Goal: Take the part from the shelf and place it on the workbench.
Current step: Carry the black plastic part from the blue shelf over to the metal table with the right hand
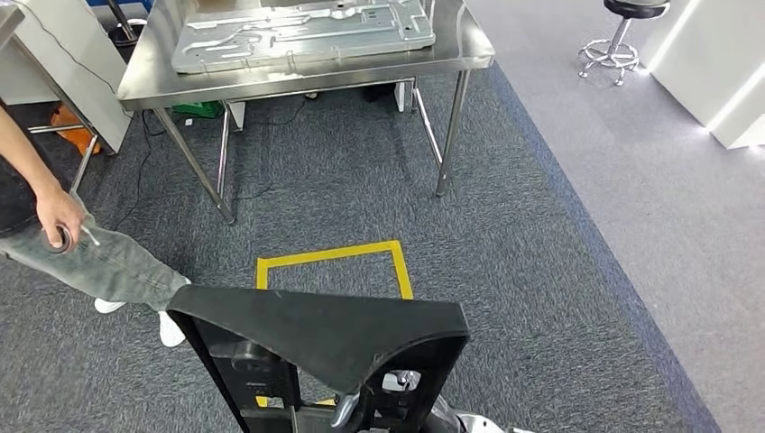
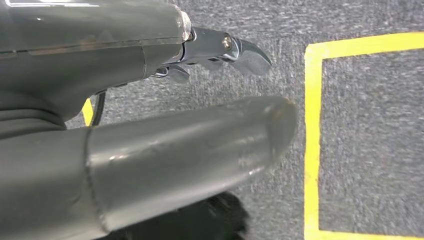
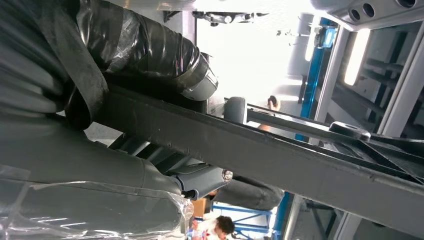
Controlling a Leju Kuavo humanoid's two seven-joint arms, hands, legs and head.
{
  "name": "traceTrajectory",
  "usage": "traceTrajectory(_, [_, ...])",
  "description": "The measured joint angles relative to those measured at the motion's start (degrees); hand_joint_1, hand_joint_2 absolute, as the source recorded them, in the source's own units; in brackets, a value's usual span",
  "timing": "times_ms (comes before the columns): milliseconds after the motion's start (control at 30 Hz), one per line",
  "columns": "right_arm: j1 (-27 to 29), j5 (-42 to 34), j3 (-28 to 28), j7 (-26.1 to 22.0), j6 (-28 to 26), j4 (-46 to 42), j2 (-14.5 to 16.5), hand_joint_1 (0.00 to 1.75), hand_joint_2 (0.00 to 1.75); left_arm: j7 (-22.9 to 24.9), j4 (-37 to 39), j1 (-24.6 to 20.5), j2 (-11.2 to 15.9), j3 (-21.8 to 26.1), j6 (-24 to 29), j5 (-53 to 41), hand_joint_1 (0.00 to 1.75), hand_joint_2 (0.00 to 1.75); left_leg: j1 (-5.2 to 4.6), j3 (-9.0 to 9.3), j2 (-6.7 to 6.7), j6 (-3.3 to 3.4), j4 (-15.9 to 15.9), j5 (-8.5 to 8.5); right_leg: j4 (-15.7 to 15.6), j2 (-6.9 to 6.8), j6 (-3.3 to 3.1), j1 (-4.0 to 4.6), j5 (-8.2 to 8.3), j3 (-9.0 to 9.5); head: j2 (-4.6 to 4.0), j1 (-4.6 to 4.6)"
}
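The robot is carrying a black part (image 1: pixel 325 338), a flat plastic piece with a wide top edge and a cut-out frame below, low in front of its body at 6 o'clock in the head view. The right hand (image 3: pixel 100 150) is grasping this part: in the right wrist view the thick thumb and the darker fingers (image 3: pixel 205 180) are lying on both sides of the part's long dark bar (image 3: pixel 280 160). The left hand (image 2: pixel 165 125) is hanging above the grey carpet (image 2: pixel 370 125); its thumb and metal fingertips (image 2: pixel 250 52) are standing apart and nothing is lying between them. On the carpet a yellow tape square (image 1: pixel 334 262) is lying just beyond the part. At 12 o'clock the steel workbench (image 1: pixel 144 86) is standing, bearing a large grey metal panel (image 1: pixel 298 32). At 9 o'clock a person (image 1: pixel 63 225) is standing, with one hand holding a small object. At 2 o'clock a black stool (image 1: pixel 622 27) is standing well apart.
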Motion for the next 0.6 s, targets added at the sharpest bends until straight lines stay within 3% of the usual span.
traceTrajectory(33, [0.01, 0.00, 0.00, 0.01, 0.00, 0.01, 0.00, 1.73, 1.75, 0.00, 0.00, 0.12, 0.00, 0.00, 0.00, 0.00, 0.00, 0.00, -0.07, -0.84, -0.02, 0.22, -0.05, 0.92, 0.00, 0.13, -0.06, 0.17, -0.33, 0.42, 0.00, 0.01])
traceTrajectory(67, [0.01, 0.00, 0.00, 0.01, 0.01, 0.02, 0.00, 1.73, 1.75, -0.01, 0.00, 0.19, 0.00, 0.00, 0.00, 0.00, 0.00, 0.00, -0.21, -0.67, -0.03, 0.67, -2.23, 3.05, -0.02, 0.23, -0.07, 0.36, -0.70, 0.95, 0.00, 0.01])
traceTrajectory(133, [0.00, 0.00, 0.00, 0.02, 0.03, 0.04, 0.00, 1.73, 1.75, -0.04, 0.00, 0.22, 0.08, 0.03, 0.00, 0.00, 0.00, 0.00, -0.81, 1.37, -0.02, 1.98, -9.61, 8.17, -0.13, 0.28, 0.01, 0.63, -1.43, 2.05, 0.00, 0.03])
traceTrajectory(167, [-0.01, 0.00, 0.00, 0.05, 0.03, 0.08, -0.01, 1.73, 1.75, -0.07, 0.00, 0.19, 0.12, 0.05, 0.00, 0.00, 0.00, 0.00, -1.20, 2.23, -0.04, 2.50, -12.43, 8.96, -0.20, 0.33, 0.18, 0.64, -1.73, 2.36, 0.00, 0.02])
traceTrajectory(233, [-0.01, 0.02, 0.00, 0.26, -0.01, 0.21, -0.02, 1.73, 1.75, -0.07, 0.00, 0.23, 0.25, 0.14, 0.03, 0.00, 0.00, 0.00, -1.75, 3.02, -0.17, 3.16, -14.62, 8.72, -0.06, 0.38, 0.82, 0.48, -1.94, 2.62, 0.00, 0.02])
traceTrajectory(333, [-0.03, 0.32, -0.02, 0.75, -0.26, 0.34, -0.08, 1.73, 1.75, -0.07, 0.00, 0.41, 0.31, 0.30, 0.13, -0.01, 0.00, 0.00, -1.30, 4.67, -0.41, 3.64, -16.02, 9.79, 1.94, 0.32, 1.92, 0.48, -2.10, 2.87, 0.00, 0.02])
traceTrajectory(367, [-0.05, 0.72, -0.02, 0.84, -0.54, 0.36, -0.10, 1.73, 1.75, -0.08, 0.00, 0.33, 0.27, 0.33, 0.15, -0.02, 0.00, 0.00, -1.06, 5.25, -0.41, 3.73, -16.24, 9.81, 3.53, 0.30, 2.29, 0.44, -2.96, 2.21, 0.00, 0.03])
traceTrajectory(467, [0.05, 2.33, -0.01, 0.99, -1.70, 0.46, -0.35, 1.73, 1.75, -0.13, 0.00, 0.18, 0.24, 0.40, 0.14, -0.10, 0.00, 0.00, -0.94, 5.75, -0.40, 3.88, -16.32, 9.37, 12.81, 0.25, 3.23, -0.10, -7.45, -3.88, 0.00, 0.03])
traceTrajectory(500, [0.15, 2.63, 0.00, 1.03, -1.95, 0.55, -0.49, 1.73, 1.75, -0.13, 0.00, 0.25, 0.24, 0.43, 0.13, -0.11, 0.00, 0.00, -0.91, 5.91, -0.40, 3.81, -16.30, 9.09, 15.19, 0.23, 3.47, -0.33, -8.18, -5.96, 0.00, 0.03])
traceTrajectory(533, [0.23, 2.81, 0.00, 1.04, -2.11, 0.62, -0.63, 1.73, 1.75, -0.13, 0.00, 0.32, 0.23, 0.45, 0.13, -0.14, 0.00, 0.00, -0.87, 6.19, -0.41, 3.69, -16.27, 8.75, 15.79, 0.20, 3.65, -0.53, -7.77, -7.18, 0.00, 0.03])
traceTrajectory(567, [0.28, 2.89, 0.00, 1.04, -2.18, 0.67, -0.74, 1.73, 1.75, -0.13, 0.00, 0.38, 0.21, 0.47, 0.13, -0.15, 0.00, 0.00, -0.79, 6.64, -0.43, 3.53, -16.25, 8.37, 14.33, 0.17, 3.75, -0.69, -6.09, -7.34, 0.00, 0.02])
traceTrajectory(600, [0.30, 2.94, 0.00, 1.04, -2.21, 0.69, -0.82, 1.73, 1.75, -0.13, 0.00, 0.40, 0.20, 0.48, 0.13, -0.16, 0.00, 0.00, -0.71, 7.23, -0.48, 3.32, -16.25, 7.92, 11.05, 0.14, 3.74, -0.80, -3.32, -6.55, 0.00, 0.03])
